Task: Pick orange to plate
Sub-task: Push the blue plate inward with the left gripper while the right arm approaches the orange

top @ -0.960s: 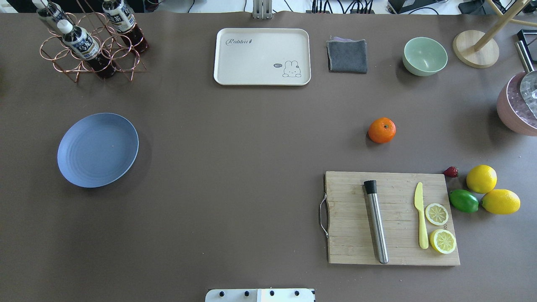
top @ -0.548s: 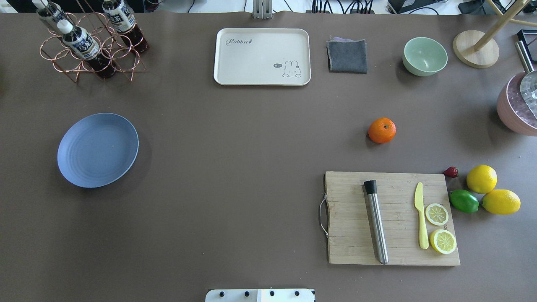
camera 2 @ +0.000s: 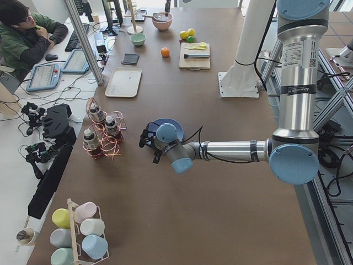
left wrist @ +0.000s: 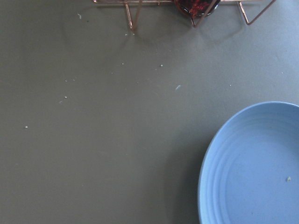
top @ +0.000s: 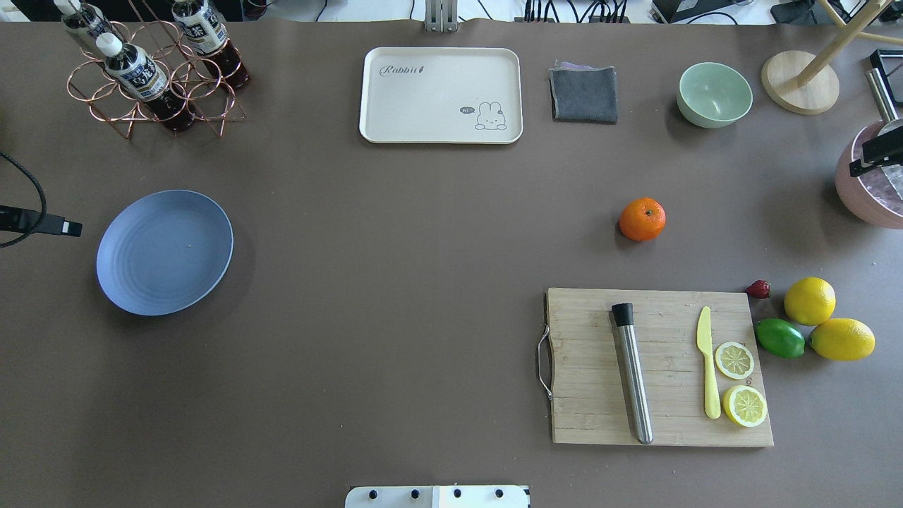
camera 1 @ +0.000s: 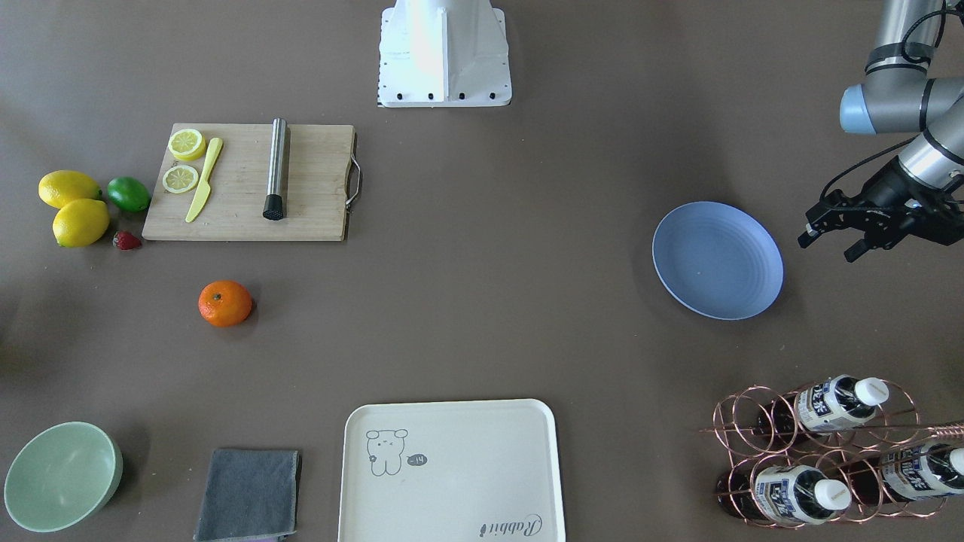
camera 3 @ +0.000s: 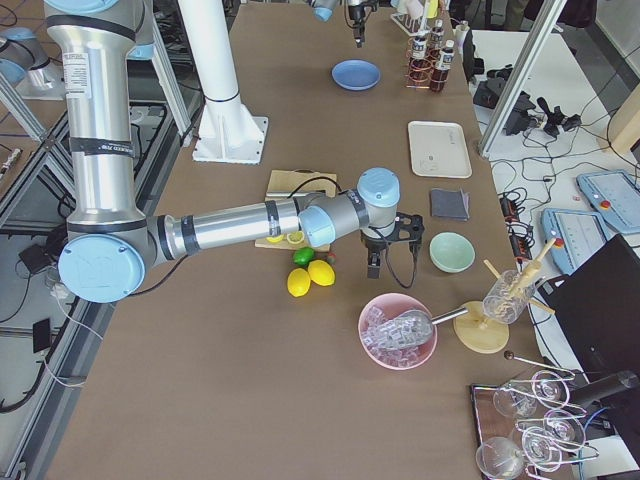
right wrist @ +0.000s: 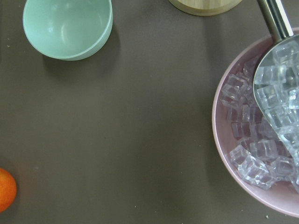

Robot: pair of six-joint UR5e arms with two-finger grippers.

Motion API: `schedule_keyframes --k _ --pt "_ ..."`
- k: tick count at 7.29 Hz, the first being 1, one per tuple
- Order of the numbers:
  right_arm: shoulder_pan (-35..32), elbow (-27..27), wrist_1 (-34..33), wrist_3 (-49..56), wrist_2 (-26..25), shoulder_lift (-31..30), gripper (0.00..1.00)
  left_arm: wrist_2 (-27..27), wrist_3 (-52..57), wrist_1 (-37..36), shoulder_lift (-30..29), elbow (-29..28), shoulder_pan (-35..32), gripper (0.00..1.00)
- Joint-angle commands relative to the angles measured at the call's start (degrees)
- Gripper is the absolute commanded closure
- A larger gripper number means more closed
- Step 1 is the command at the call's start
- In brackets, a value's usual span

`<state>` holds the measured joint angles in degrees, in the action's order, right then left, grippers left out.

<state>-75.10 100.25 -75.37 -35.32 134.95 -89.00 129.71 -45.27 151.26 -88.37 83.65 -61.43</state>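
The orange lies on the brown table right of centre, just beyond the cutting board, and peeks in at the lower left of the right wrist view. The periwinkle plate sits far to the left with nothing on it. My left gripper hovers open just outside the plate's outer edge. Its camera sees the plate's rim. My right gripper enters at the right edge above the pink ice bowl, its fingers apart and holding nothing, well right of the orange.
A wooden cutting board carries a steel muddler, a yellow knife and lemon slices. Two lemons, a lime and a strawberry lie to its right. A green bowl, grey cloth, cream tray and bottle rack line the far edge.
Both grippers have come into the overhead view, the left at the left edge beside the plate, the right at the right edge over the pink bowl. Orange and plate have not moved.
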Motion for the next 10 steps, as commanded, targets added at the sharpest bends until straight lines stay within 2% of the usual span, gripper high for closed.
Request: schedule_keyframes --k 1,4,6,7,8,9,10 --pt "1.53 0.12 2.59 -3.17 -0.03 -0.04 0.00 -0.25 -0.26 0.17 -1.53 -0.68 2.88 0.02" --pt "2.24 -0.05 2.60 -3.35 -0.03 -0.04 0.00 -2.70 -0.26 0.17 -2.33 -1.12 7.11 0.02" --pt "2.24 0.04 2.60 -3.44 -0.03 -0.30 0.00 -2.80 -0.17 0.17 -2.60 -1.56 7.38 0.02" --pt "2.24 0.04 2.60 -3.35 0.05 -0.47 0.00 -2.80 -0.17 0.17 -2.86 -1.47 7.73 0.07" --pt "2.24 -0.14 2.60 -3.35 -0.03 -0.48 0.00 -2.71 -0.26 0.17 -2.95 -1.39 7.82 0.35" --pt "2.24 -0.23 2.60 -3.35 -0.03 -0.56 0.00 -2.80 -0.17 0.17 -2.95 -1.47 8.26 0.54" --pt "2.24 -0.23 2.60 -3.35 -0.03 -0.65 0.00 -3.06 -0.17 0.17 -3.13 -1.47 8.70 0.64"
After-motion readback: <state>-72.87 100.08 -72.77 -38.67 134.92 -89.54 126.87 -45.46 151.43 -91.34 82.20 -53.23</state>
